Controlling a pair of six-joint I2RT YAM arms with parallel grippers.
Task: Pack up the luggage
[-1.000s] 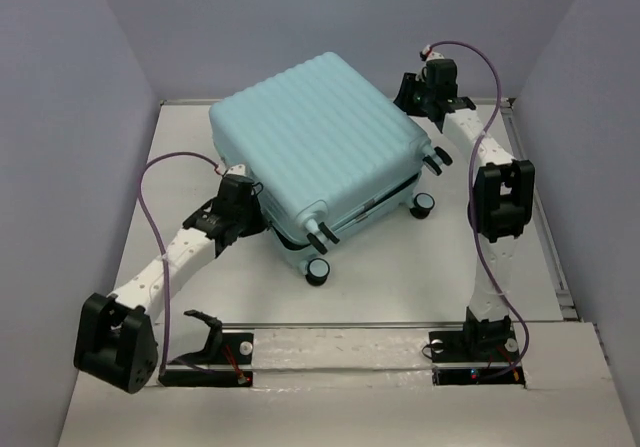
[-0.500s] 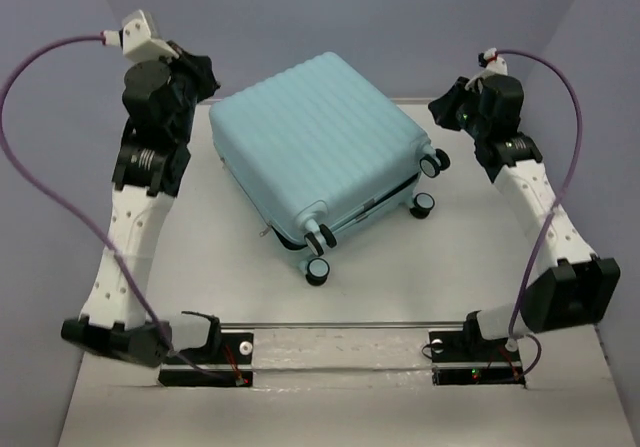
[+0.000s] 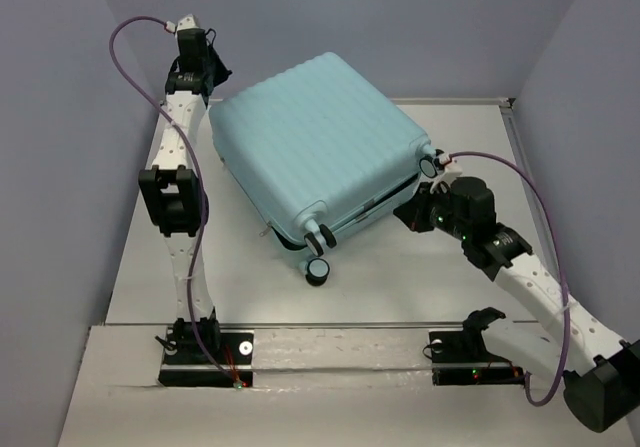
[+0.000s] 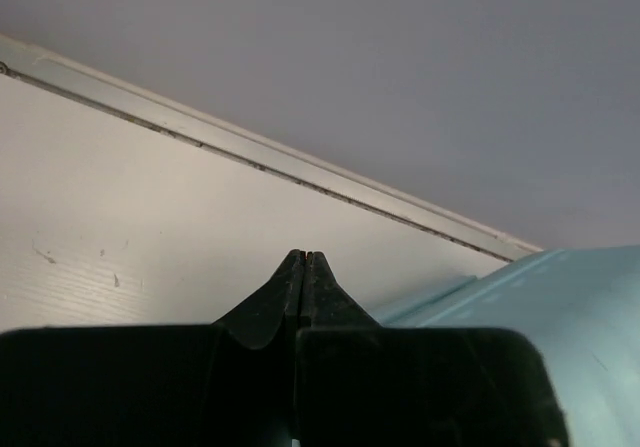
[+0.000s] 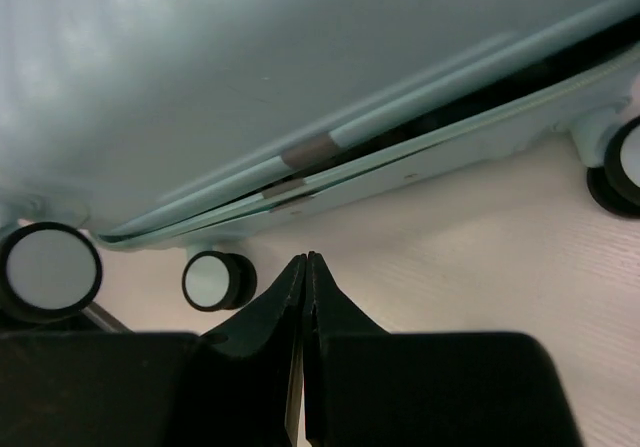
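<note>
- Luggage (image 3: 315, 147), a single pale mint-blue hard-shell case with a ribbed top, lies flat across the middle and far part of the white table (image 3: 380, 277). It is turned at an angle, with its wheeled end facing the near right.
- Its two shells are folded together. The right wrist view shows a dark gap running along the seam (image 5: 300, 157) between them.
- Three wheels show from overhead: one (image 3: 317, 272) nearest the arms' bases, one (image 3: 320, 235) tucked against the case's near corner, and one (image 3: 432, 164) at the right end. The right wrist view also catches three wheels, two at lower left and one at the right edge.
- Two arms work the scene. The left arm stretches up along the table's left side and puts the left gripper (image 3: 212, 67) by the case's far left corner.
- That gripper's fingers are pressed tight together and grasp nothing. In its own wrist view the tips point toward the table's far edge, with a corner of the case just to the right.
- The right gripper (image 3: 410, 212) hangs well above the table just beside the wheeled end. Its fingers are clenched on nothing, and the tips meet just short of the seam.
- Two purple cables, one (image 3: 112, 42) looping off the left arm and one (image 3: 480, 154) off the right, arc above the table.
</note>
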